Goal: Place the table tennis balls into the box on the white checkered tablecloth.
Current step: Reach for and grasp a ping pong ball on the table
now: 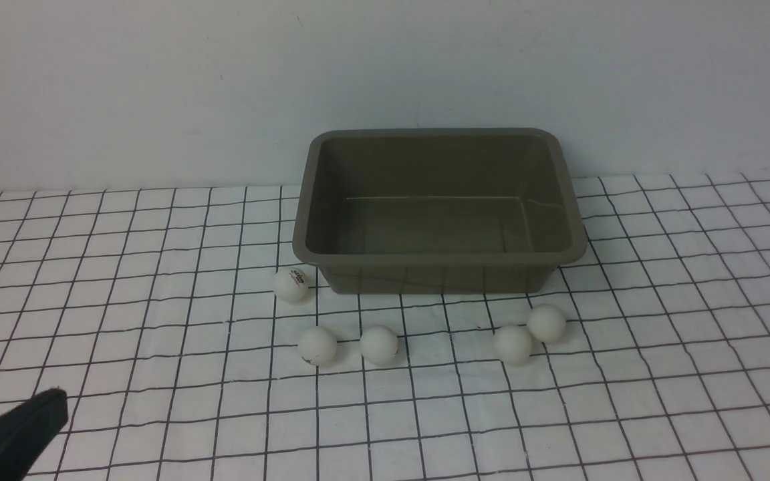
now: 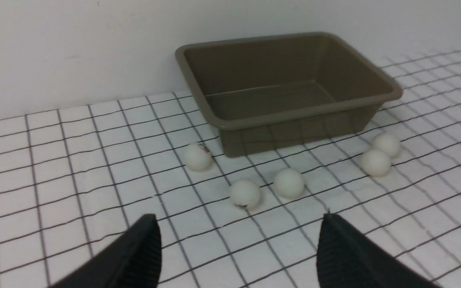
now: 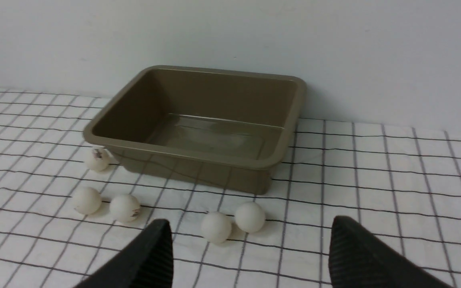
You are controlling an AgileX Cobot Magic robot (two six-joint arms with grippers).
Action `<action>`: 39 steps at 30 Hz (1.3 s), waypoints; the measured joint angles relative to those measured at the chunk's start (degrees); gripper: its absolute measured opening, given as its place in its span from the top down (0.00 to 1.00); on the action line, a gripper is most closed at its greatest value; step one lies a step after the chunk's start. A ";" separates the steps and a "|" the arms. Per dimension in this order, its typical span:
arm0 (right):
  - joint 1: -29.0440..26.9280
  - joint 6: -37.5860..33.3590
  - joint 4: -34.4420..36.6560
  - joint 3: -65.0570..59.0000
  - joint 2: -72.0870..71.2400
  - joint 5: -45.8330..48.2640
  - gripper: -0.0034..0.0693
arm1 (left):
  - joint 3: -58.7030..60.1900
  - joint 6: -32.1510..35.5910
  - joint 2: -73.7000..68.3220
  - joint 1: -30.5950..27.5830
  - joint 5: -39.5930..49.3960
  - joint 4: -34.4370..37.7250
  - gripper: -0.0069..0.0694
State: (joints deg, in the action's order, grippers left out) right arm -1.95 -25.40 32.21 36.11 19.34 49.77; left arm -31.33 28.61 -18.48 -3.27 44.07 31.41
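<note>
My fingers [image 2: 142, 256] on the left gripper [image 2: 238, 222] stand spread wide with nothing between them. The right gripper [image 3: 249, 229] is spread the same way and is also empty. Both are held high and well short of the work.

Five table tennis balls [image 1: 379, 345] lie on the white checkered tablecloth [image 1: 158, 267], all on my side of the box [image 1: 438, 257]. The corner ball [image 1: 291, 284] sits just beside the box's front left corner. The left pair [image 1: 317, 345] lies side by side a little nearer me, and the right pair [image 1: 512, 344] sits close together toward the box's right end. The box is empty and stands against the far wall.

I judge that the task has barely begun and the first pick is still to come. Next I would bring one gripper down over a single ball, a finger on each side. The grip should be gentle, since these light round balls will likely roll at a nudge. The ball must then be lifted clear of the rim before I let go.
</note>
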 joint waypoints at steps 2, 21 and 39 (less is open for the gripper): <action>0.00 -3.75 4.75 0.00 1.47 -0.37 0.30 | -0.28 0.65 -2.75 0.00 -1.64 -0.26 0.28; 0.00 -27.24 17.73 0.91 38.22 -0.04 0.30 | -0.36 9.90 -18.73 0.00 -7.46 2.68 0.28; 0.00 -18.24 7.21 32.44 61.50 16.96 0.30 | -0.36 12.06 -18.73 0.00 -8.16 2.72 0.28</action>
State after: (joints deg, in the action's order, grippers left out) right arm -1.95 -43.64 39.42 68.55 80.85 66.73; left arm -31.69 40.67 -37.21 -3.27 35.90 34.13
